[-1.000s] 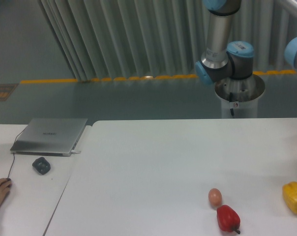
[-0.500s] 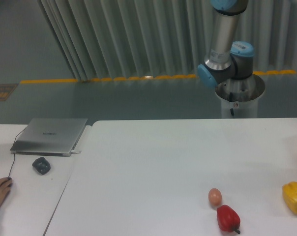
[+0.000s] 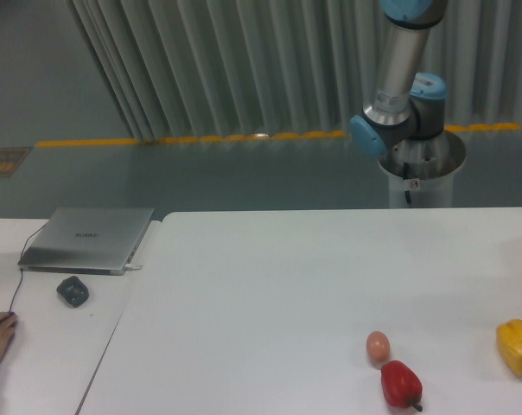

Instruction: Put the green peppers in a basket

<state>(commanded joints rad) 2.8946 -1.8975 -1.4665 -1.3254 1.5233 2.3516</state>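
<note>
The arm (image 3: 397, 86) rises out of frame, so the gripper's state cannot be told. A red pepper (image 3: 400, 384) lies beside an egg (image 3: 378, 346); the yellow pepper (image 3: 518, 347) sits well apart

No green pepper shows anywhere in this view; neither it nor a basket can be seen on the white desk (image 3: 270, 285).

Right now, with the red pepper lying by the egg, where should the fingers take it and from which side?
Come from above and grip the red pepper across its broad middle. It lies on its side, stem toward lower right, so its flanks likely give the steadiest hold. The egg sits close at its upper-left end; closing across the flanks should miss it.
</note>
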